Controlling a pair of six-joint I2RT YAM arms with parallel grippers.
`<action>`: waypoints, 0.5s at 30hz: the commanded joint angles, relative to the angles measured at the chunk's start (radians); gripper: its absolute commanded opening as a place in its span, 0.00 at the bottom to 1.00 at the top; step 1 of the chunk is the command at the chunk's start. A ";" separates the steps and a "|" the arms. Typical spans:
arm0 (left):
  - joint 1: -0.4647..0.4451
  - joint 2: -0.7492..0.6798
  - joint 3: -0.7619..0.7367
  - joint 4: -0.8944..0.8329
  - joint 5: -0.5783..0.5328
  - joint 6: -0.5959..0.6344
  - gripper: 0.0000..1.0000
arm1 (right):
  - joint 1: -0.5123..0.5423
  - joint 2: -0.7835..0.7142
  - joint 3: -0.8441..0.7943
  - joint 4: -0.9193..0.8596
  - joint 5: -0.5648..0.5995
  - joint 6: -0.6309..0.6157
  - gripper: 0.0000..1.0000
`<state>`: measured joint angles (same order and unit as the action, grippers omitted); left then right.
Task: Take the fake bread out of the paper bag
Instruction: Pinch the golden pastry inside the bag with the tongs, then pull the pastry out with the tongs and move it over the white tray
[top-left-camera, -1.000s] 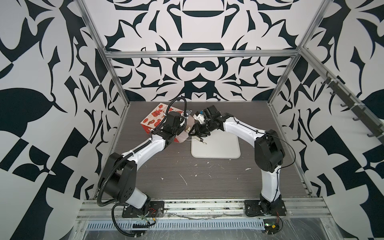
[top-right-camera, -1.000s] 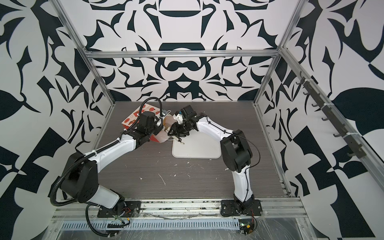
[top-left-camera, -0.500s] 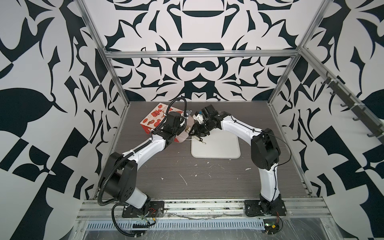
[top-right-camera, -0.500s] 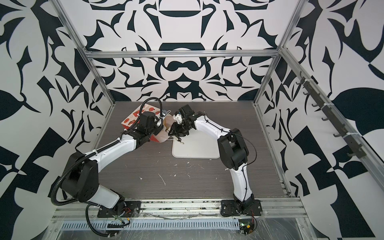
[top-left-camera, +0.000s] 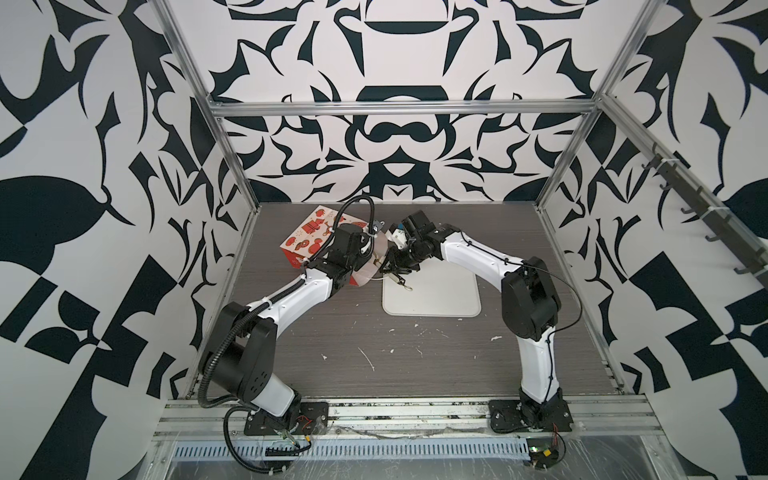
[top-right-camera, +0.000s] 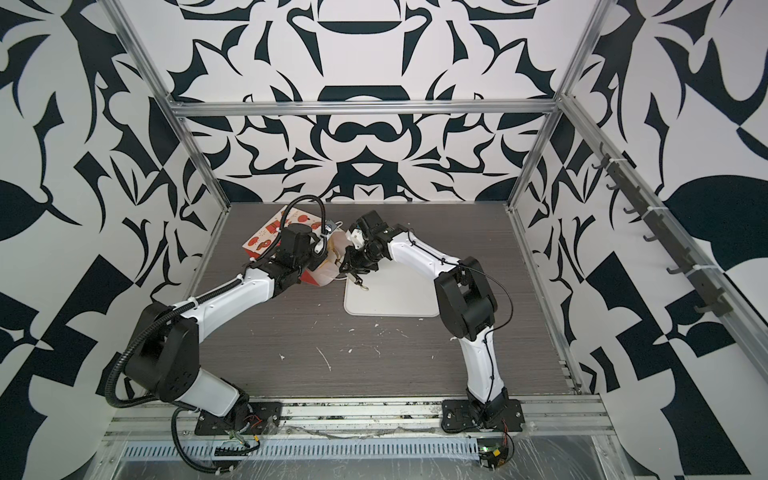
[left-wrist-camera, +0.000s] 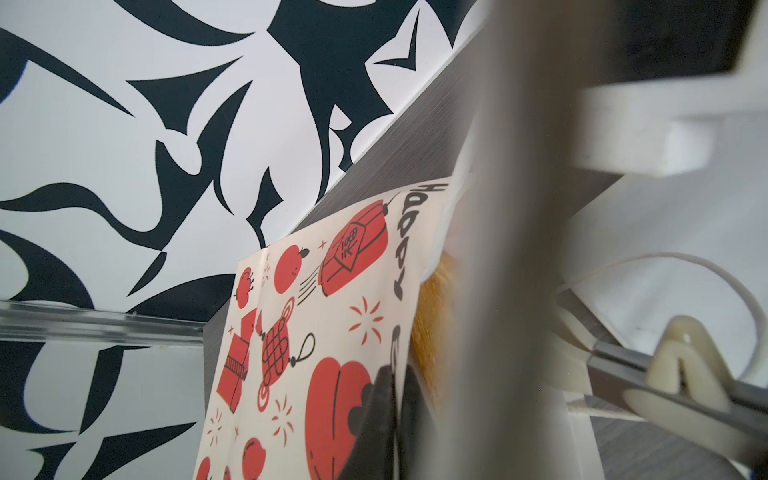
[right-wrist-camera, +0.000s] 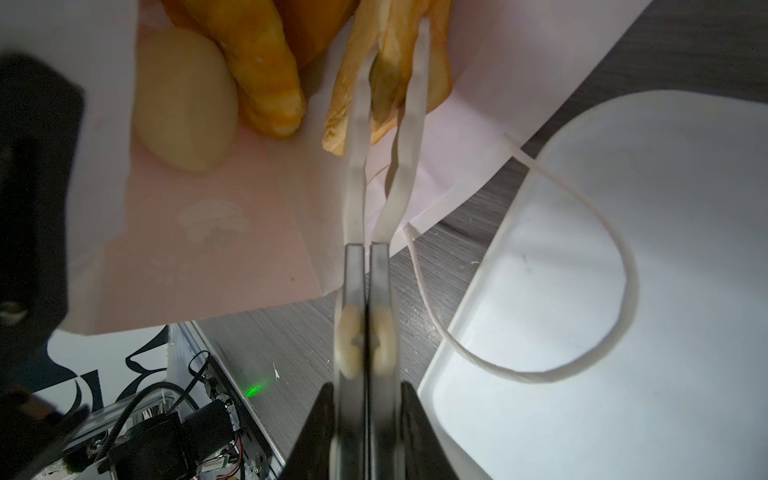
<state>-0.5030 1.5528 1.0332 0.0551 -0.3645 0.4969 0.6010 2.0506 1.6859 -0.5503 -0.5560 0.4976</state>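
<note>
The right gripper (right-wrist-camera: 394, 50) reaches past the white tray (top-left-camera: 440, 291) into the paper bag (top-left-camera: 309, 237), which lies on its side at rear left. Its blades are clamped on a flaky piece (right-wrist-camera: 343, 104) of the fake bread (right-wrist-camera: 307, 25). A pale bun (right-wrist-camera: 183, 104) and a golden pastry (right-wrist-camera: 270, 75), cut off by the frame, lie beside it, and the blurred left gripper (left-wrist-camera: 395, 399) pinches the bag wall.

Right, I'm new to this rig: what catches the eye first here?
The red-and-white bag lies on its side at the table's back left, its rim pinched by the left claw. Tongs in the right claw reach into its mouth and nip a flaky pastry, near a pale bun; a white tray lies by the mouth.
</note>
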 joint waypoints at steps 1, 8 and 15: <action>0.007 0.021 0.013 0.028 -0.029 -0.012 0.07 | -0.001 -0.100 -0.023 0.014 0.024 -0.022 0.00; 0.012 0.046 0.036 0.038 -0.044 -0.035 0.07 | -0.001 -0.200 -0.107 0.015 0.008 -0.029 0.00; 0.017 0.068 0.057 0.048 -0.087 -0.045 0.07 | -0.016 -0.331 -0.214 -0.014 0.030 -0.060 0.00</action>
<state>-0.4957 1.6024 1.0546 0.0853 -0.4107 0.4683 0.5953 1.8107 1.4937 -0.5770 -0.5343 0.4736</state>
